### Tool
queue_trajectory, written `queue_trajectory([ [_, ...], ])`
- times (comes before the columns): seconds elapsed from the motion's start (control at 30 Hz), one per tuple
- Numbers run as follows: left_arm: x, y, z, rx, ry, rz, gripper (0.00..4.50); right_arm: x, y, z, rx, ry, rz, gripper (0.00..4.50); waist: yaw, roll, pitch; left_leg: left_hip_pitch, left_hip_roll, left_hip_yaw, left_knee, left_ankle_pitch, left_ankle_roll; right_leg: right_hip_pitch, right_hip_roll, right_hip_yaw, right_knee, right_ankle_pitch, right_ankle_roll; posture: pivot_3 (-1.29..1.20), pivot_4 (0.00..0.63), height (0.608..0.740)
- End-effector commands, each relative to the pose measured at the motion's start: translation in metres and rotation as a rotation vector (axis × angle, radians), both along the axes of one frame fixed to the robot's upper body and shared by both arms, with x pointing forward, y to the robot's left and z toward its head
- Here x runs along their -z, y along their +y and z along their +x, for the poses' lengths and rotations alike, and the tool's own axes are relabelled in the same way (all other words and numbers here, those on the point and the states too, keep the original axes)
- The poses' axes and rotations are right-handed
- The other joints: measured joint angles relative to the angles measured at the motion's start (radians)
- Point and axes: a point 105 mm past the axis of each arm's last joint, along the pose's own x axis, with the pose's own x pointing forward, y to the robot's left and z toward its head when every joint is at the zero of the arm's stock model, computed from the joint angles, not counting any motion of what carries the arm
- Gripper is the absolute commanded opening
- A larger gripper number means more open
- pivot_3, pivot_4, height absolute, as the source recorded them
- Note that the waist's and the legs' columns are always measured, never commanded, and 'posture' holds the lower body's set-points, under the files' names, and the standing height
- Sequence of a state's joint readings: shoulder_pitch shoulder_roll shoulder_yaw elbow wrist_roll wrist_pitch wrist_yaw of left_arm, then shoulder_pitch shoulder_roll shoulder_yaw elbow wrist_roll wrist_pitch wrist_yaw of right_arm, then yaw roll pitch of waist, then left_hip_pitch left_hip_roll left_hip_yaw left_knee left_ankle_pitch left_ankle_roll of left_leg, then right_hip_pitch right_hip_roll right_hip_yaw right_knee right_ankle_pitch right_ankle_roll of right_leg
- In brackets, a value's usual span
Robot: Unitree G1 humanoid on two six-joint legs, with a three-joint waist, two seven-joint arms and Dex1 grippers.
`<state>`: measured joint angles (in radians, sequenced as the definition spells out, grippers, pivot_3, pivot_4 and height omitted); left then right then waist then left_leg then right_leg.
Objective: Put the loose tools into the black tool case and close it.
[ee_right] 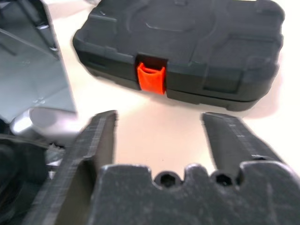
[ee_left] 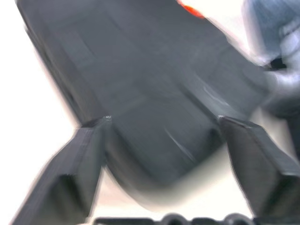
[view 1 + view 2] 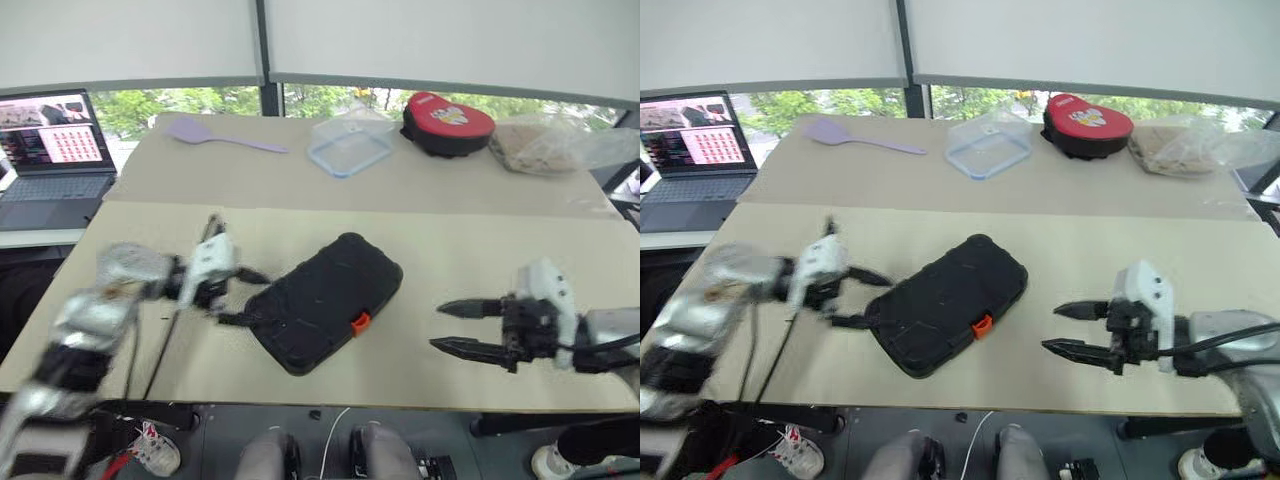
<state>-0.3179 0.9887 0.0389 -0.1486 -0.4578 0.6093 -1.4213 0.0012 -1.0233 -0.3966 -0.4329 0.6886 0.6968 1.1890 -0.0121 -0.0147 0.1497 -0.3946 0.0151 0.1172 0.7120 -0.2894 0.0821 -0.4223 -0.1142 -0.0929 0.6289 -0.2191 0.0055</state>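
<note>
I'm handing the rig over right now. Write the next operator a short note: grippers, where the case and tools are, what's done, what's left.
Left gripper: open, holding nothing, at the left end of the black tool case.
Right gripper: open, holding nothing, off to the case's right, apart from it.
Case: lies flat near the table's front edge, lid down, orange latch on the side facing the robot.
Loose tools: none lying on the table, so they are presumably inside.
Done: case looks closed.
Left: confirm the latch is fully snapped; I cannot tell from here.
Far side: red-and-black pouch, clear container, purple spatula.

Head views overlook the black tool case; wrist views crowd it.
</note>
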Motion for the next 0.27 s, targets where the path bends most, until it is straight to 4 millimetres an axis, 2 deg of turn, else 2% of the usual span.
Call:
queue_trajectory([
  [0.03, -0.033, 0.015, -0.023, -0.083, -0.018, -0.064, 4.5, -0.027, -0.019, 0.009, -0.008, -0.067, 0.012, 4.43, 0.015, 0.002, 0.003, 0.0, 0.0, 0.0, 0.0, 0.0, 0.0, 0.0, -0.001, 0.0, -0.002, -0.001, 0.002, 0.0, 0.15, 0.731],
  [0.13, -0.036, 0.028, -0.037, -0.167, -0.009, -0.079, 4.5, -0.031, -0.032, 0.013, -0.006, -0.038, 0.016, 4.43, 0.027, 0.005, 0.006, -0.001, -0.001, 0.0, 0.0, -0.001, 0.001, 0.0, -0.004, -0.001, -0.003, -0.001, 0.001, 0.0, 0.15, 0.731],
  [0.27, -0.031, 0.028, -0.047, -0.205, -0.005, -0.101, 4.5, -0.032, -0.034, 0.016, -0.034, -0.005, 0.037, 4.43, 0.034, 0.005, 0.006, -0.002, -0.002, -0.002, 0.0, -0.001, 0.0, 0.0, -0.005, -0.003, -0.003, 0.0, -0.001, 0.0, 0.15, 0.731],
])
